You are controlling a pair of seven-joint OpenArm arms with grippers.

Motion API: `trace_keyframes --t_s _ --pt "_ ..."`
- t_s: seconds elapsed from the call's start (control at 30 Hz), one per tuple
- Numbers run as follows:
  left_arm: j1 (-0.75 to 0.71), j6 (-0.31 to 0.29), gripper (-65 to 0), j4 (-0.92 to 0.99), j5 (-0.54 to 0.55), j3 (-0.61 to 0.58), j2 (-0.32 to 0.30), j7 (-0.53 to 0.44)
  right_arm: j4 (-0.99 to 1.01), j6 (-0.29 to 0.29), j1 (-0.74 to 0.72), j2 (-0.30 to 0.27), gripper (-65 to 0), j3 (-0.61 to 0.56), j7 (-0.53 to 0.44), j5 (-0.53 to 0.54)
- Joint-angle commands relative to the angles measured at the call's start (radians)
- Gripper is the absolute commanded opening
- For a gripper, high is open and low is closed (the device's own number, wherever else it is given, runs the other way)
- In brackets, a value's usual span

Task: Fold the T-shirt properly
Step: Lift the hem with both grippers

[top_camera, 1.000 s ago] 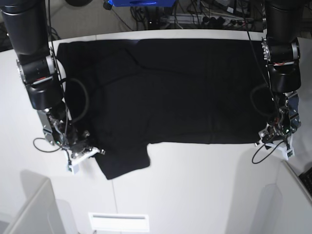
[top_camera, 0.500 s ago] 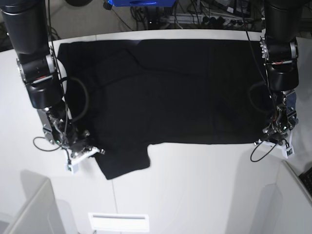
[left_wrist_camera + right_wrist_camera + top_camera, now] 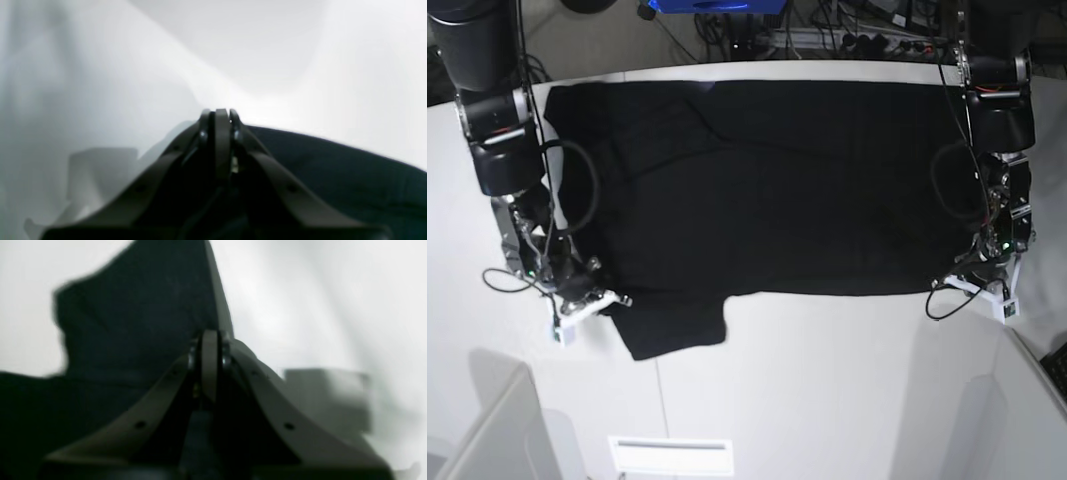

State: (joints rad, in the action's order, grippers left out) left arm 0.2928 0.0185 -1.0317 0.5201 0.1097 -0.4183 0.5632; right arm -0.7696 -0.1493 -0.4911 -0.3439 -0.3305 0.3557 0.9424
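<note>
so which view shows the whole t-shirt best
The base view: the black T-shirt lies spread across the white table, sleeve and hem visible. The left wrist view shows only a dark edge beside the shut left gripper; the right wrist view shows one blurred sleeve.

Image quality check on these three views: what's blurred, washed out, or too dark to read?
Left wrist: white table overexposed and soft, T-shirt edge smeared. Right wrist: everything blurred, shirt outline fuzzy, grey block right of the end effector unreadable. Base: sharp and evenly lit, but the black shirt shows almost no fold detail; soft arm shadows on the table.
</note>
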Motion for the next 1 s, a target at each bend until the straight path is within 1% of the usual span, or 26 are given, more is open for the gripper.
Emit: trace_keyframes --t_s 0.0,0.1,0.23,0.3,0.4,0.5,0.73,0.9,0.97 --pt "0.016 -0.002 -65.0 -0.029 -0.001 0.005 -0.02 -0.021 -0.031 -0.006 -0.027 -0.016 -65.0 0.029 -0.011 0.008" --pt "0.004 -0.002 -65.0 -0.054 0.001 0.005 -0.018 -0.021 -0.057 -0.006 -0.017 -0.025 -65.0 0.054 0.026 0.008" --pt "-0.034 -0.002 -65.0 -0.115 0.008 0.006 -0.018 -0.019 -0.089 -0.006 0.001 -0.03 -65.0 0.057 0.046 0.008" --pt "-0.059 -0.002 -65.0 -0.146 0.051 0.006 -0.023 -0.019 -0.104 -0.006 0.01 -0.03 -65.0 0.078 0.059 0.008" --pt "-0.1 -0.001 -65.0 -0.203 0.145 0.006 -0.026 -0.019 -0.121 -0.006 0.027 -0.03 -65.0 0.118 0.079 0.008" --pt "-0.145 0.001 -65.0 -0.253 0.199 0.006 -0.049 -0.019 -0.132 -0.006 0.033 -0.031 -65.0 0.133 0.101 0.008" --pt "-0.203 0.001 -65.0 -0.327 0.213 0.006 -0.07 -0.019 -0.193 -0.006 0.072 -0.044 -65.0 0.17 0.138 0.008" --pt "-0.248 0.001 -65.0 -0.401 0.213 0.006 -0.083 -0.018 -0.242 -0.006 0.118 -0.042 -65.0 0.242 0.188 0.008" --pt "-0.267 0.002 -65.0 -0.451 0.213 0.009 -0.084 0.021 -0.267 -0.006 0.139 -0.042 -65.0 0.262 0.191 0.008"
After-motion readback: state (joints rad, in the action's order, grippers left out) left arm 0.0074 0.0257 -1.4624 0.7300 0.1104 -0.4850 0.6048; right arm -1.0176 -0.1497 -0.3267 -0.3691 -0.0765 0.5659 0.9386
